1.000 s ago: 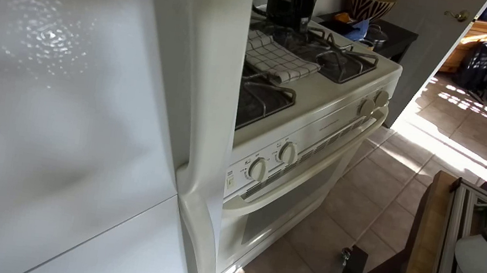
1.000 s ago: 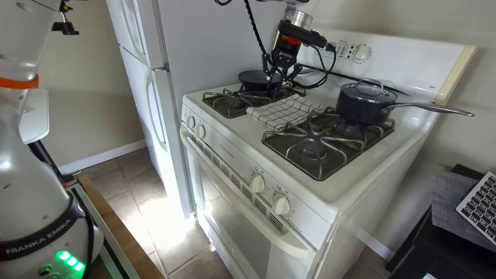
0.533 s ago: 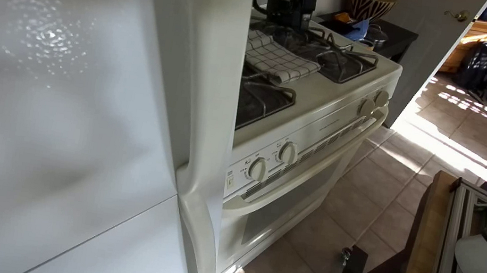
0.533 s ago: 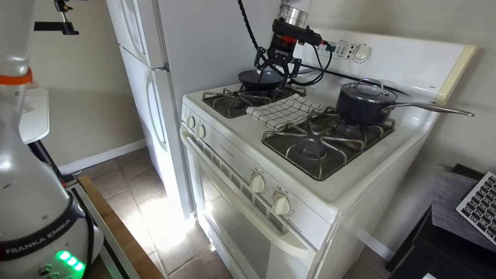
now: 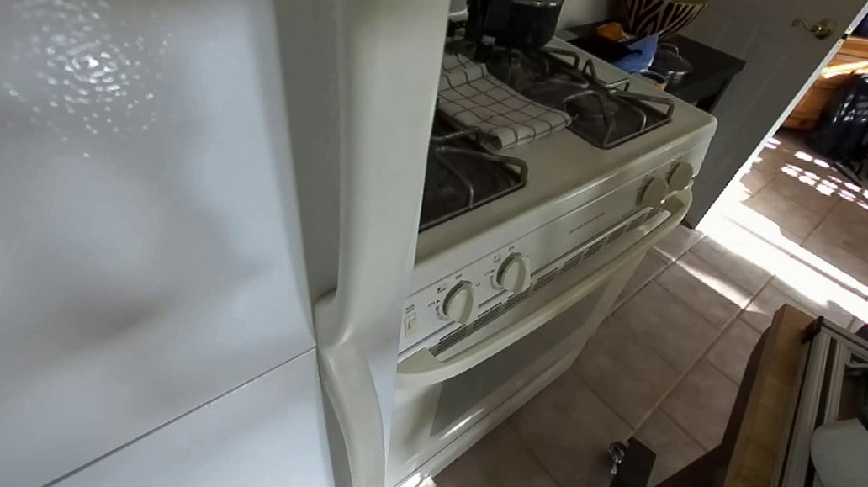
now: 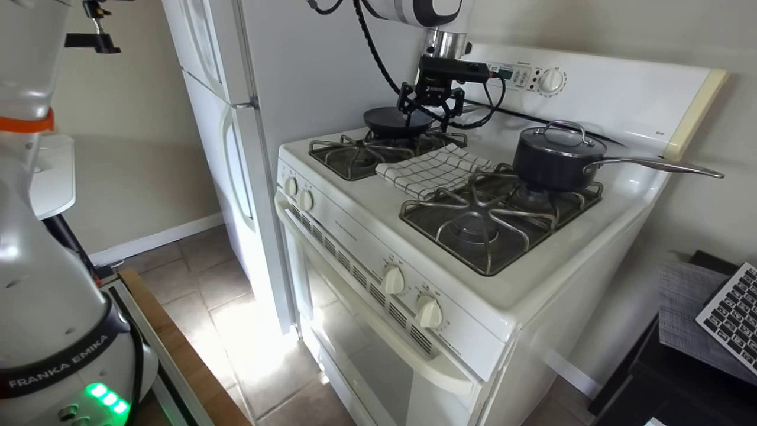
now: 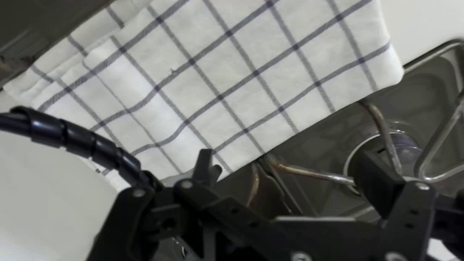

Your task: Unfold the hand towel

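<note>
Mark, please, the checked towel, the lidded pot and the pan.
Checked towel (image 7: 217, 81): wrist view, its upper face.
Lidded pot (image 6: 550, 165): in an exterior view, side wall.
Pan (image 6: 385, 124): in an exterior view, dark body.

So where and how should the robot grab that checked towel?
On the towel, probably the top layer's edge at upper left in the wrist view, pinched from above: layers lie stepped there, while the lower-right side looks like a smooth fold.

1. Stove (image 6: 355, 228), white, with front knobs (image 6: 392, 280).
2. Saucepan (image 6: 555, 161), dark, lidded, on one grate (image 6: 485, 204).
3. Frying pan (image 6: 387, 123), dark, on the second grate (image 6: 358, 145).
4. Refrigerator (image 6: 331, 71), white, beside the stove.
5. Bowl (image 5: 659, 10), striped, on a dark counter (image 5: 717, 56).
6. Door (image 5: 754, 51), white, with brass-coloured handle (image 5: 815, 27).
7. Keyboard (image 6: 736, 316), black-keyed.
</note>
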You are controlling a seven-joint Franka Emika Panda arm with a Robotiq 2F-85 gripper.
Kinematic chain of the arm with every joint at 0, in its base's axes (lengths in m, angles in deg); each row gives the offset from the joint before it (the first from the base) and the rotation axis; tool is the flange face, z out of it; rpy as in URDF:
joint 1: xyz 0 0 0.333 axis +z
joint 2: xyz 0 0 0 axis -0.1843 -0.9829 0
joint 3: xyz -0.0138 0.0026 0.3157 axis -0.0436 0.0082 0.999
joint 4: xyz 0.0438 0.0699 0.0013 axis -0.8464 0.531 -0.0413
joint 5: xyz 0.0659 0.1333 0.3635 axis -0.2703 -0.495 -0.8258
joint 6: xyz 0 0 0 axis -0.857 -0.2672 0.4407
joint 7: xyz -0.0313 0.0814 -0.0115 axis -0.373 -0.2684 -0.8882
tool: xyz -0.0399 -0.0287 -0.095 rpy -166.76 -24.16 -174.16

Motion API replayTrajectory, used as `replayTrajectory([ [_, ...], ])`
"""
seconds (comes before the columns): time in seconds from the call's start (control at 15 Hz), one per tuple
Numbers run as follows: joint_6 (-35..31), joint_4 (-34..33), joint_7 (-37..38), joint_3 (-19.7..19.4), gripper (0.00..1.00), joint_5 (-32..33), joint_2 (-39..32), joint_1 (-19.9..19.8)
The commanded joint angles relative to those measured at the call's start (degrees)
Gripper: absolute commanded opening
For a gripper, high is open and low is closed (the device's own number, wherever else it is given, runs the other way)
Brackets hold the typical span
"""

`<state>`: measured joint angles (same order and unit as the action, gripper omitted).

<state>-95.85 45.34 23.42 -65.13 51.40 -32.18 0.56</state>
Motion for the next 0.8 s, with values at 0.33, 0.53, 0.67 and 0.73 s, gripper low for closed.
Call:
replayTrajectory([
  [0.33,-6.5,-4.9,-0.3,0.0,1.0,0.0,-5.3,0.0],
  [0.53,-6.6,-6.1,-0.3,0.1,1.0,0.1,-6.2,0.0],
  [0.67,-8.6,-8.1,-0.3,0.4,1.0,-0.8,-8.1,-0.1],
  [0.73,-8.9,-9.5,0.2,0.1,1.0,-0.3,-9.3,0.1],
])
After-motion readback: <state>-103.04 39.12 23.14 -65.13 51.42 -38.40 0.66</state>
